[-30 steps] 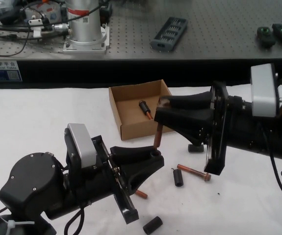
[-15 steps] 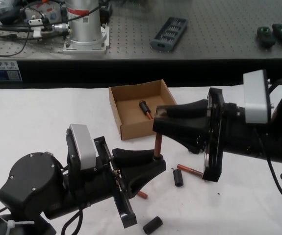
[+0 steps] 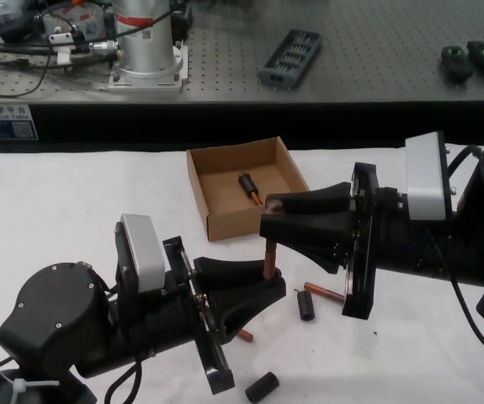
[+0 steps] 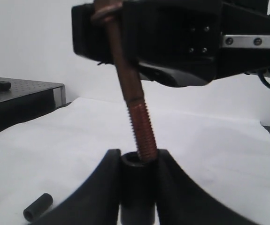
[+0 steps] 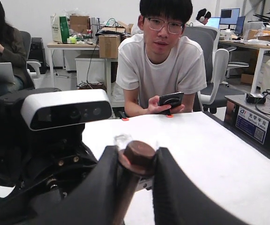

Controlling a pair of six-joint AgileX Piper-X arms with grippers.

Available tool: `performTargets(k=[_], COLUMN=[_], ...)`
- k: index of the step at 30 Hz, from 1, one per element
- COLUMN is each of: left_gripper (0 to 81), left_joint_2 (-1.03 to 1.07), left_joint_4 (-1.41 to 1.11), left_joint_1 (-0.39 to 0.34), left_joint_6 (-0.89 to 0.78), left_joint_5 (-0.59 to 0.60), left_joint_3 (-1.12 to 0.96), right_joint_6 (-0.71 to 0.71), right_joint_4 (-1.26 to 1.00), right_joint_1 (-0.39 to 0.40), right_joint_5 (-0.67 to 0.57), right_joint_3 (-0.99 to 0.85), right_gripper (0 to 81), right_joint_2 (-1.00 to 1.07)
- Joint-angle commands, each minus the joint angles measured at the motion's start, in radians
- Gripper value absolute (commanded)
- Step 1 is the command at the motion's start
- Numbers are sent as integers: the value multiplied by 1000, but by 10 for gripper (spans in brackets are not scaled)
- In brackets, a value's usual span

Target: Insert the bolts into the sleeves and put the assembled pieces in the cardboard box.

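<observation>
Left wrist view: bolt tip at the sleeve mouth, and you're lined up to insert.
Your left gripper is clamped on the black sleeve, holding it upright with the bore facing up. Directly above, your right gripper pinches the copper bolt by its head, thread hanging down and slightly tilted. Beyond both grippers sits the cardboard box. Beneath them, a loose bolt lies on the white cloth, with a perforated bench behind.

The high view looks forward and down from behind; both close wrist views share the bolt.
</observation>
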Motion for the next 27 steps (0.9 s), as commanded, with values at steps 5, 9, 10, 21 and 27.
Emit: performTargets(k=[5,9,10,21,27], left_gripper=[7,7,7,7,7], left_joint_2=[-2,-2,-2,-2,-5], left_joint_4=[-27,-27,-27,-27,-27], left_joint_1=[2,2,2,2,2], left_joint_6=[-20,-20,-20,-20,-20], left_joint_5=[7,7,7,7,5], left_joint_3=[-11,-11,-11,-11,-11], right_joint_6=[-27,-73,-76,-59,-53], right_joint_4=[12,72,76,118,118], right_joint_1=[0,0,0,0,0], right_joint_5=[-6,-2,3,7,7], right_joint_3=[-4,-4,-4,-4,-4], right_gripper=[56,56,56,56,56], right_joint_2=[5,5,5,6,6])
